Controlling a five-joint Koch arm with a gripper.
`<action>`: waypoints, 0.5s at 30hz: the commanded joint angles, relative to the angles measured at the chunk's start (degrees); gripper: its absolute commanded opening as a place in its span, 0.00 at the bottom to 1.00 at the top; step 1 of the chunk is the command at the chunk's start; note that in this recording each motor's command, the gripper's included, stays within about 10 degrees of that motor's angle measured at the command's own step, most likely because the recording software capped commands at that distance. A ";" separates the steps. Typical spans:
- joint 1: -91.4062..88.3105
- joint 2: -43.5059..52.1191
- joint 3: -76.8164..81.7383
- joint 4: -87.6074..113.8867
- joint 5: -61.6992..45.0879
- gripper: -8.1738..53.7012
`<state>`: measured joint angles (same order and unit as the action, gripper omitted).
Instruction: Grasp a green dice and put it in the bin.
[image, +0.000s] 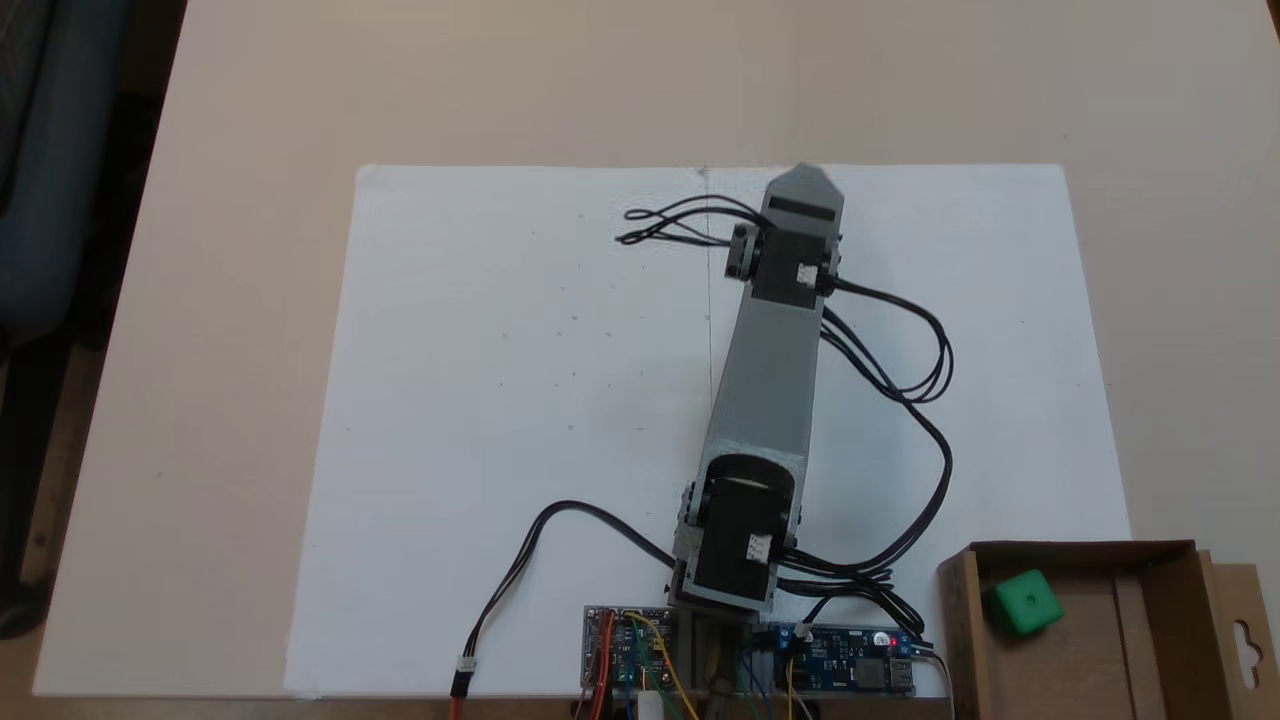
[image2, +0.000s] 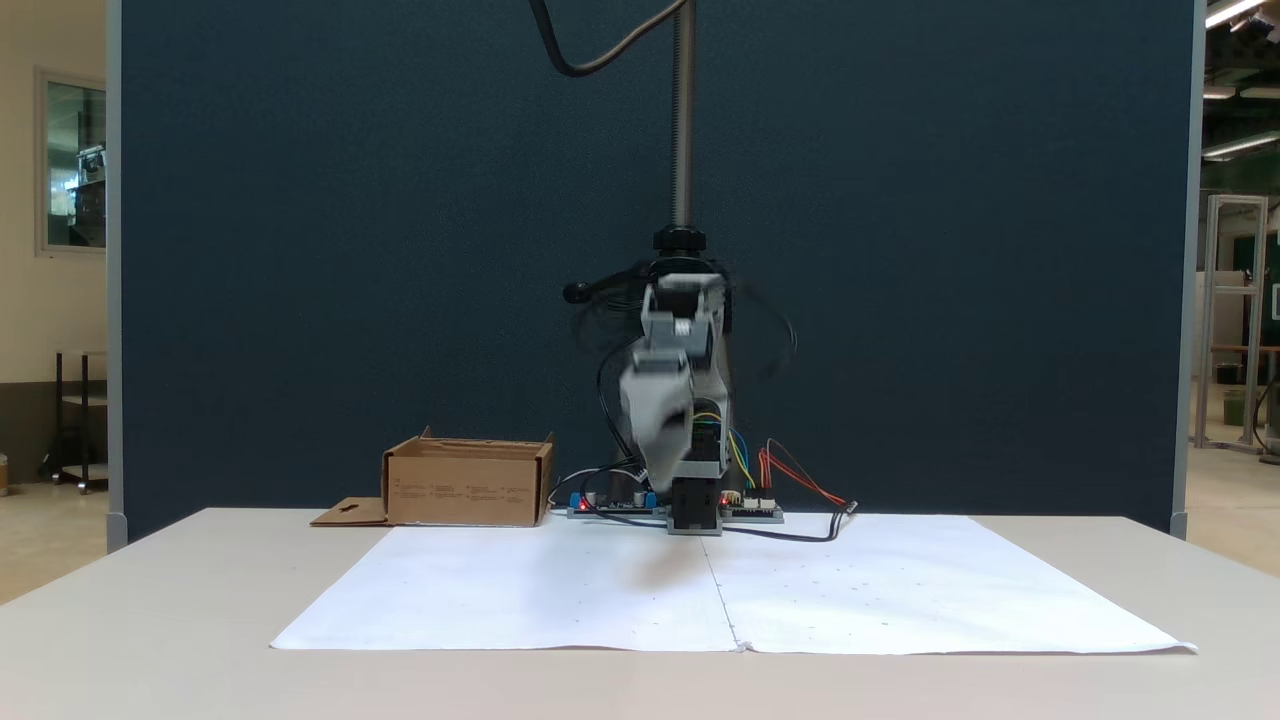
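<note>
In the view from the front, the pale desk (image2: 150, 620) is stretching away bare at its near edge, with a white paper sheet (image2: 560, 590) lying flat across its middle and a crease running down the sheet's centre. Open paper is spreading wide to both sides of the arm (image2: 665, 400), and plain desk is showing beyond every paper edge except the one at the arm's base.

Farther back, the arm is reaching out over the sheet, its outline blurred in this view. The tool (image: 803, 180) is pointing toward the sheet's far edge in the view from above; only one grey tip is showing, so whether it is spread or pressed together cannot be told.

At the arm's foot, circuit boards (image: 845, 655) are lying with black cables (image: 900, 370) looping over the paper.

Beside the base, the bin (image: 1165, 552) is sitting at the desk's corner, partly on the sheet's corner, its keyhole flap lying outward. The green dice (image: 1025, 602) is resting inside the bin, near the wall closest to the arm.

Behind the desk, a dark blue partition (image2: 350, 250) is standing, with a metal pole (image2: 683, 110) rising before it and a lit room showing past both its sides
</note>
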<state>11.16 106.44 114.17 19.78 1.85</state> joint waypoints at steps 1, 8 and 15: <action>-0.97 4.66 1.49 -9.47 2.29 0.84; -5.19 12.57 15.21 -24.33 1.93 0.83; -9.23 16.96 28.74 -37.95 -0.09 0.83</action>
<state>2.11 121.03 143.26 -10.63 1.76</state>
